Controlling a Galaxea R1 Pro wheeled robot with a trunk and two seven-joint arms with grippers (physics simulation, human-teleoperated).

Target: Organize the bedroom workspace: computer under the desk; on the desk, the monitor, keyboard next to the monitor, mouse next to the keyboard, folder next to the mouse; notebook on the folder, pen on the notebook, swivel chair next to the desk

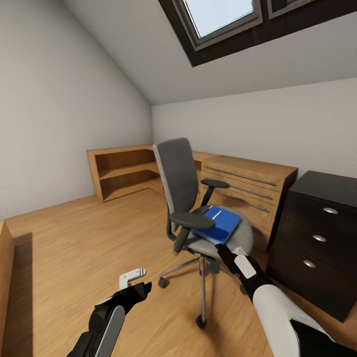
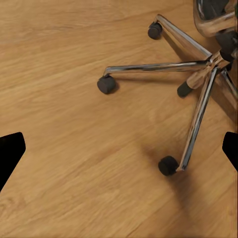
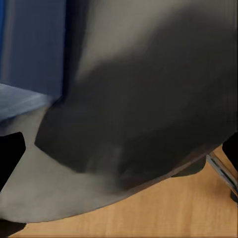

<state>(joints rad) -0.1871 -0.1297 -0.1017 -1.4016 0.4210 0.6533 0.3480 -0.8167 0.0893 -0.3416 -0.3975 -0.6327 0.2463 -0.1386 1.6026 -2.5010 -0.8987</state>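
Since the blue folder (image 1: 216, 224) lies flat on the swivel chair (image 1: 184, 198) seat with the right gripper (image 1: 229, 254) spread wide just near of the seat's front edge, it should slide low along the padding before pinching, while the left gripper (image 1: 133, 278) hangs released over the floor.

The folder (image 1: 216, 224) lies on the seat of the swivel chair (image 1: 179, 184), which stands mid-floor. Behind the chair a low shelf unit (image 1: 121, 171) and a chest of drawers (image 1: 248, 191) line the walls, with a drawer cabinet (image 1: 317, 233) to the chair's right.
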